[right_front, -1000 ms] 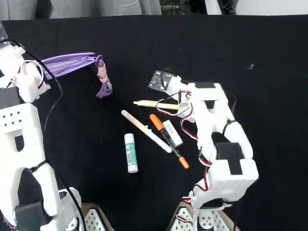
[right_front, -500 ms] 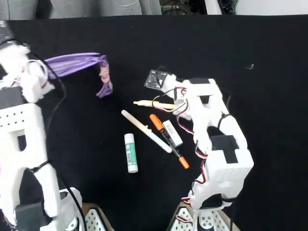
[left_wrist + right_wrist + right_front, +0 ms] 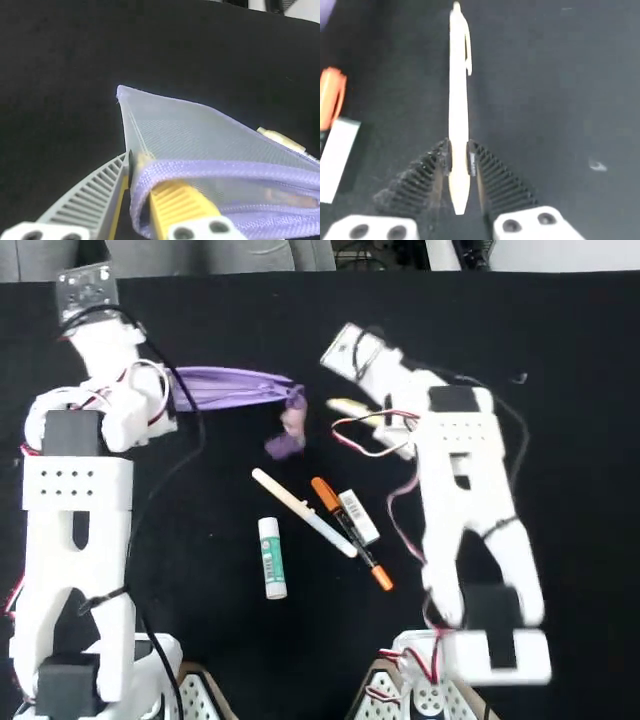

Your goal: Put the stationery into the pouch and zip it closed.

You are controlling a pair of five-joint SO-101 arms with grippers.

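A purple mesh pouch (image 3: 235,388) hangs off the table, my left gripper (image 3: 165,397) shut on its left end; its pink and purple pull (image 3: 288,430) dangles at the right end. In the left wrist view the fingers (image 3: 175,200) clamp the pouch (image 3: 200,135) at its zipper edge. My right gripper (image 3: 459,147) is shut on a pale yellow pen (image 3: 459,100), held just right of the pouch's end (image 3: 345,406). On the cloth lie a white pen (image 3: 300,510), an orange marker (image 3: 350,533), an eraser (image 3: 358,517) and a glue stick (image 3: 271,557).
The table is covered in black cloth (image 3: 560,390). Both arm bases stand at the near edge. Loose red and white cables (image 3: 375,430) hang by the right wrist. The far right part of the cloth is open room.
The left arm has carried the pouch to the right, toward the table's middle. The right arm has raised the yellow pen off the cloth and taken it farther back, beside the pouch's end.
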